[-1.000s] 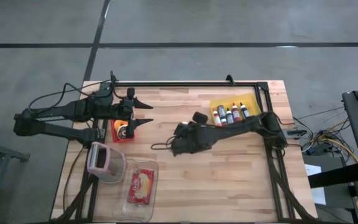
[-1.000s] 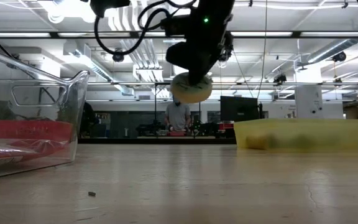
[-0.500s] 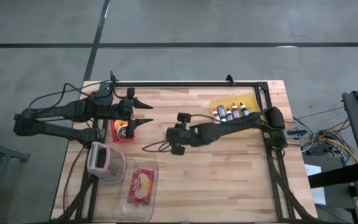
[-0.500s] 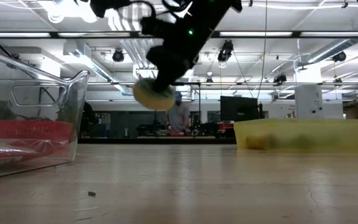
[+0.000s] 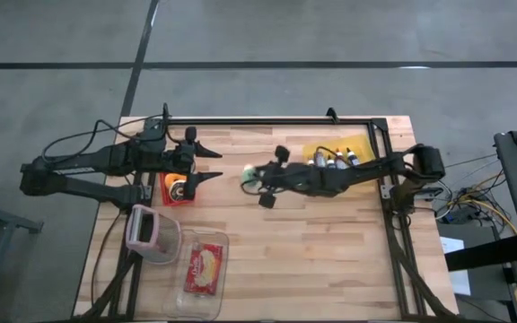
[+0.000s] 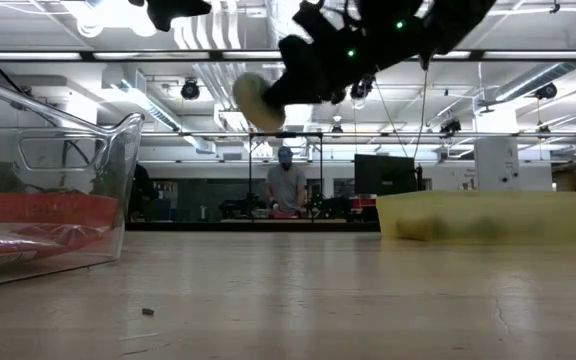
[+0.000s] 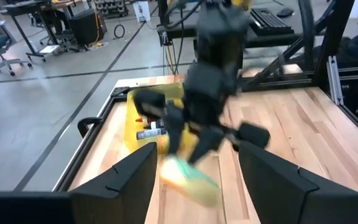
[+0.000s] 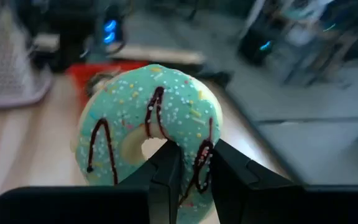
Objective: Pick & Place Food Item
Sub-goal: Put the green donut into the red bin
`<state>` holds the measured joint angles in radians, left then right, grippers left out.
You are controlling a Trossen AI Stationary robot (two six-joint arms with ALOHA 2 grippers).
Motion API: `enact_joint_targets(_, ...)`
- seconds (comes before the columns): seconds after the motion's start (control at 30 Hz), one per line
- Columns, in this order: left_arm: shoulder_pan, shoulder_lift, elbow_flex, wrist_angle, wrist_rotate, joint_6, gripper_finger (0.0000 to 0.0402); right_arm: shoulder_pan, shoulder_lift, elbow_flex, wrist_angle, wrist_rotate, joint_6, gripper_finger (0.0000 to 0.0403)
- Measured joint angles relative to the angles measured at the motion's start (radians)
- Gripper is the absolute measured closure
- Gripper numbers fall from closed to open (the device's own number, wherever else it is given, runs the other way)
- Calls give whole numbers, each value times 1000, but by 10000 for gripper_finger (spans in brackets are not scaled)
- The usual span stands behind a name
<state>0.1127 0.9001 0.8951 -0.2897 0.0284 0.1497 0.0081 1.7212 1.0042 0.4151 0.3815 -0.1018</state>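
Observation:
A teal-frosted donut (image 8: 148,134) with sprinkles and dark drizzle is held by my right gripper (image 8: 188,163), which is shut on it. In the high view this gripper (image 5: 257,176) is over the table's middle, toward the far side, with the donut (image 5: 248,174) at its tip. In the low view the donut (image 6: 251,100) hangs high above the tabletop, tipped on edge. It also shows in the left wrist view (image 7: 188,180). My left gripper (image 5: 212,164) waits open over a red tray (image 5: 174,190) at the table's left. My right gripper pinches the donut's ring at the part nearest the wrist (image 8: 191,171), between its two fingers (image 8: 166,177). The fingers come about level from the table's right side. The donut is lifted clear of the table and stands on edge, its frosted face toward the wrist camera.
A yellow bin (image 5: 359,144) with several small bottles (image 5: 330,161) stands at the far right. A clear cup with a pink rim (image 5: 153,233) and a clear tub with a red packet (image 5: 203,269) stand at the near left. A person shows in the room beyond the table (image 6: 286,185).
My right gripper has carried the donut up and toward the table's far edge, stretching toward my left gripper. It has turned, so the donut, first hanging flat below the fingers, now stands on edge and higher above the table.

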Motion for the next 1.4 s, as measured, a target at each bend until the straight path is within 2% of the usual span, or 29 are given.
enact_joint_targets(0.07,0,2,0,0,0,0,170,-4,-35,-36,55,87,-19,339)
enact_joint_targets(0.23,0,3,0,1,0,0,170,2,-92,-58,69,452,-17,339)
enact_joint_targets(0.3,0,3,0,1,0,0,170,4,-98,-59,72,508,-14,339)
enact_joint_targets(0.53,0,3,0,0,0,0,170,7,-87,-17,68,504,-36,339)
enact_joint_targets(0.73,0,3,0,0,0,0,170,11,-83,-10,71,444,-55,339)
enact_joint_targets(1.13,0,3,0,2,-2,0,170,9,-83,-10,73,447,-60,339)
enact_joint_targets(1.4,0,3,0,75,-3,-27,170,9,-83,-10,73,446,-89,339)
